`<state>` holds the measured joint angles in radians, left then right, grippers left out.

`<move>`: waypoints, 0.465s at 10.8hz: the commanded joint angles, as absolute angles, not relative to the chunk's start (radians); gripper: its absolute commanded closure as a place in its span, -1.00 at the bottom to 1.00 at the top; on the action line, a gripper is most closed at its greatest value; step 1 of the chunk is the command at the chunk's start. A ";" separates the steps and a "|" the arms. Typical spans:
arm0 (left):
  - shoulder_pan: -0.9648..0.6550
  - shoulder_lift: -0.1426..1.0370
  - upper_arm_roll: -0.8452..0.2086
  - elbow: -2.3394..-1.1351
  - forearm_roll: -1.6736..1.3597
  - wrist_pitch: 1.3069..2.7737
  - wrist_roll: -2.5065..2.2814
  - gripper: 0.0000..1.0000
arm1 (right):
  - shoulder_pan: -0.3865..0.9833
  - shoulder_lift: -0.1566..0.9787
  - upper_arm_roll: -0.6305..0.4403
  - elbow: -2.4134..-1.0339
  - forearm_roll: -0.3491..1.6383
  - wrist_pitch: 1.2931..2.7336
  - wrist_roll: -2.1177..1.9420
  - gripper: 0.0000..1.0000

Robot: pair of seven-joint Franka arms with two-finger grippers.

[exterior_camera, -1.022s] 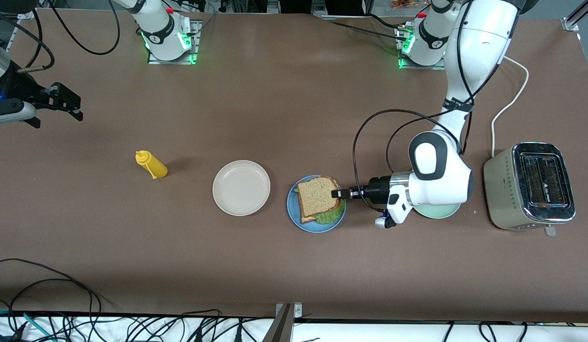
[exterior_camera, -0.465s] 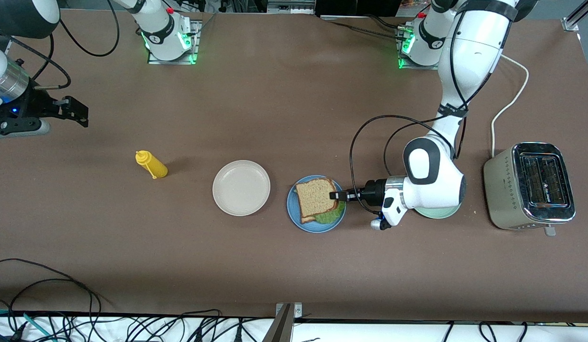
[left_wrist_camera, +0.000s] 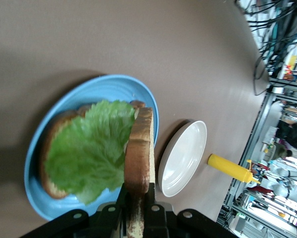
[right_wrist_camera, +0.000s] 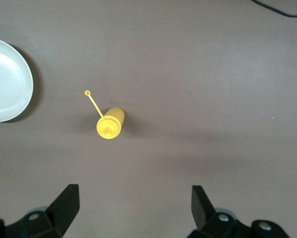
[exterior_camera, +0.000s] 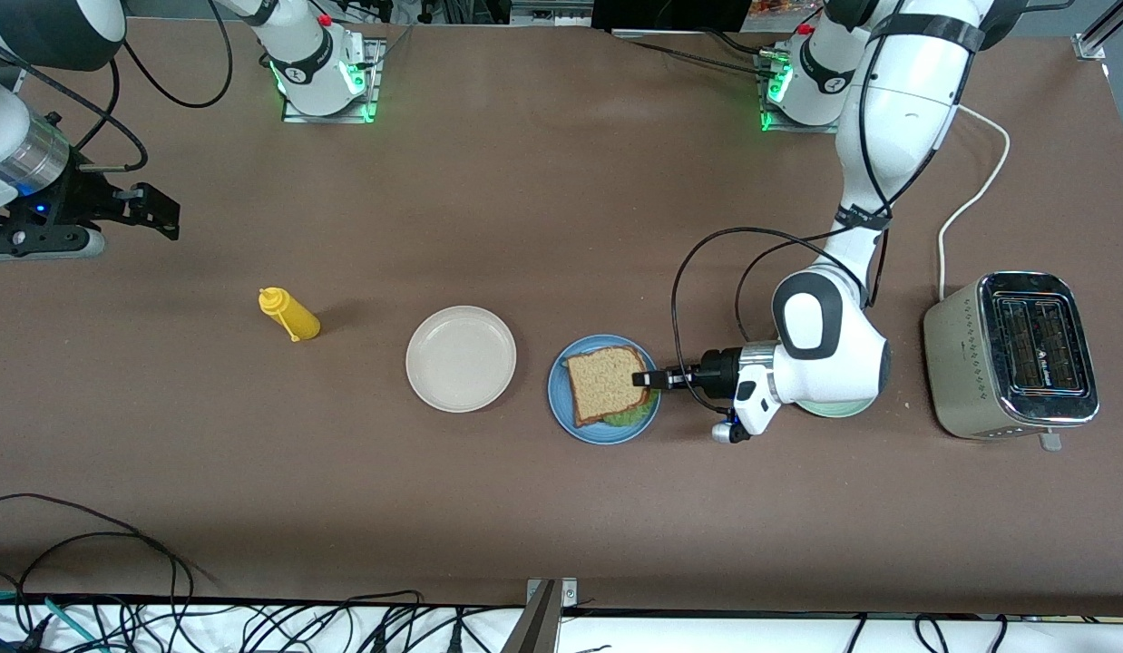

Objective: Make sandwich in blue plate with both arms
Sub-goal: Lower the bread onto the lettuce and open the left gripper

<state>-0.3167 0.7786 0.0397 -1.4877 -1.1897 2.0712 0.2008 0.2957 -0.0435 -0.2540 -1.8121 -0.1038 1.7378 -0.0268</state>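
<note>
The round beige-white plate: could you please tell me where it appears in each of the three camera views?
Front view: the round beige-white plate lies between the yellow squeeze bottle and the round sky-blue plate.
Left wrist view: the plate lies beside the blue plate.
Right wrist view: only part of it shows at the picture's edge.
Shared landmark: the yellow bottle, seen in all three.

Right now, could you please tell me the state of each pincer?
Left pincer: closed on the top bread slice, over the blue plate.
Right pincer: open, holding nothing.
</note>
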 commanded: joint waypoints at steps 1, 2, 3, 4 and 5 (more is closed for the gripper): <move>-0.307 0.828 0.044 -1.459 -1.301 2.069 0.388 -0.31 | 0.302 -0.040 -0.255 -1.812 -0.123 1.724 -0.002 -1.00; -0.307 0.836 0.046 -1.460 -1.302 2.071 0.450 -0.99 | 0.302 -0.034 -0.253 -1.812 -0.123 1.724 -0.002 -1.00; -0.305 0.835 0.046 -1.462 -1.310 2.098 0.504 -1.00 | 0.302 -0.032 -0.250 -1.812 -0.123 1.726 -0.002 -1.00; -0.305 0.834 0.046 -1.465 -1.328 2.115 0.515 -1.00 | 0.304 -0.031 -0.250 -1.812 -0.123 1.726 -0.002 -1.00; -0.307 0.834 0.045 -1.466 -1.330 2.115 0.515 -1.00 | 0.302 -0.028 -0.250 -1.809 -0.123 1.726 -0.002 -1.00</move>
<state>-0.3067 0.8212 0.0447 -1.4872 -1.2842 2.1006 0.4638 0.2960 -0.0272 -0.2529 -1.8122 -0.1038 1.7359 -0.0215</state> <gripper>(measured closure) 0.308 0.000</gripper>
